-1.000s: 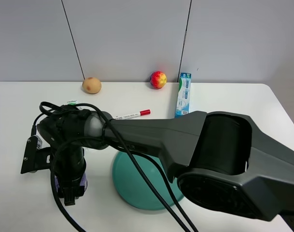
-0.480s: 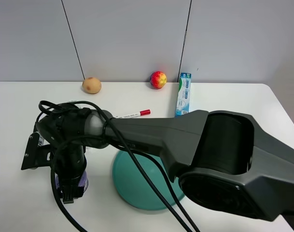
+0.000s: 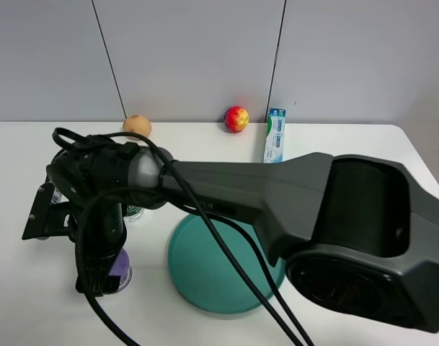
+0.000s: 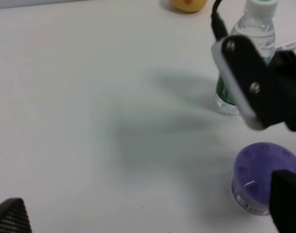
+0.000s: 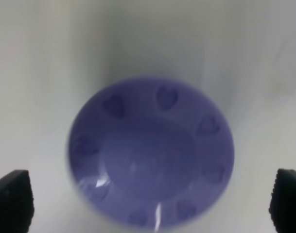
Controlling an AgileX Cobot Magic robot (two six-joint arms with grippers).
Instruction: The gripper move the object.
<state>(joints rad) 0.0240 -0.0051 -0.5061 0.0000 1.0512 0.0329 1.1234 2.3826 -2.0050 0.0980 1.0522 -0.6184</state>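
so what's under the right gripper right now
The purple-lidded jar stands directly beneath the right gripper, on the white table, between its open jaws. The lid's heart dimples show; from above, the lid hides the jar's body and contents.

Below the claw (image 3: 100, 287), between its parted jaws, clear of both: the object (image 3: 121, 271), on the table (image 3: 363, 158). Just right: a plate (image 3: 197, 281). Close behind: a bottle (image 3: 135, 211). Far behind: a round fruit (image 3: 137, 125); rightward, an apple (image 3: 236, 118), a carton (image 3: 275, 135).
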